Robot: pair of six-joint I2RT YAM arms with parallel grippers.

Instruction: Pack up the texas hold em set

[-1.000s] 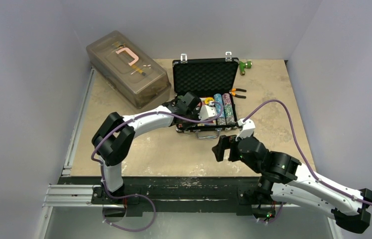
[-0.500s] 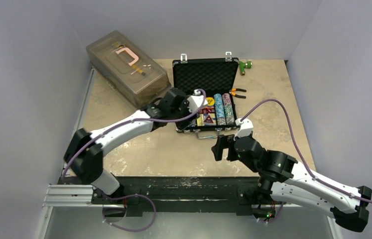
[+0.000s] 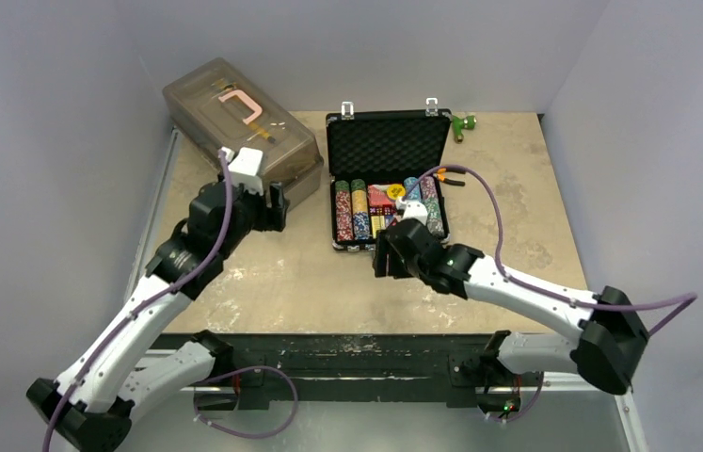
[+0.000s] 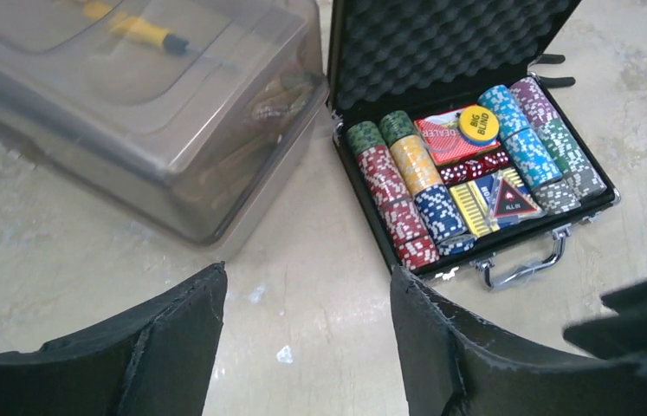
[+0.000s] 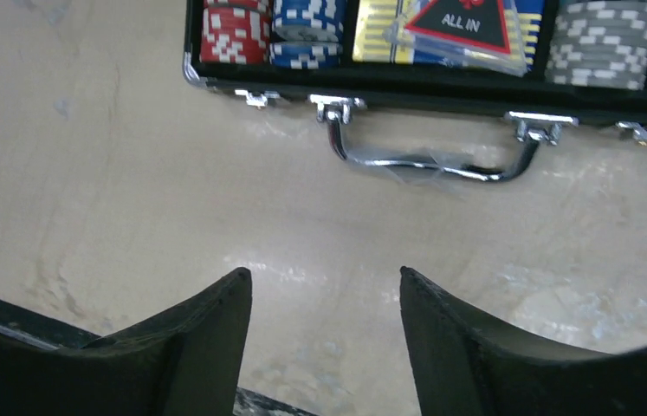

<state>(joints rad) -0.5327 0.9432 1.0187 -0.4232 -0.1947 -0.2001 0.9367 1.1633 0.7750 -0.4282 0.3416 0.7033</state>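
Both released, empty: left hand hovers left of the open black ribbed briefcase, right hand near its curved silver handle

Watching from above, I'm seeing the right arm covering the briefcase's near edge. The right wrist view is cutting the case off beyond its nearest chips. In the left wrist view, the pliers are hiding mostly behind the lid, and the plastic box is blurring its contents.
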